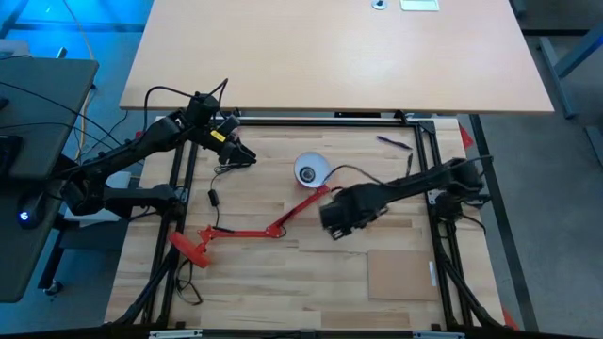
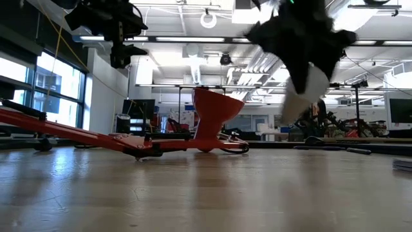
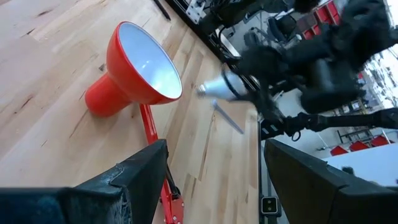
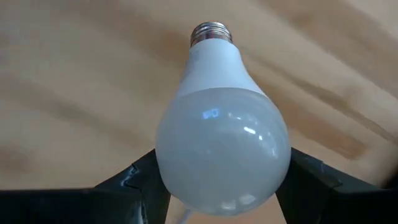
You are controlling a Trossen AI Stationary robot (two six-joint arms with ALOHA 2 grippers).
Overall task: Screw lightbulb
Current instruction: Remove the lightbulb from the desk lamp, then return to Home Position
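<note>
The right claw [image 4: 221,180] is clamped on the lightbulb [image 4: 221,149], held above the middle of the surface [image 1: 283,282], near the red lamp [image 1: 311,171]. The left claw [image 3: 214,180] hangs open by the far left edge. Best to line the screw base up squarely with the socket before turning.

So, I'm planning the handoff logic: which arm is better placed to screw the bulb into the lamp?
The right. Its gripper already clamps the lightbulb, screw base forward, close to the red lamp shade. The left gripper waits open, empty, beside the shade.
</note>
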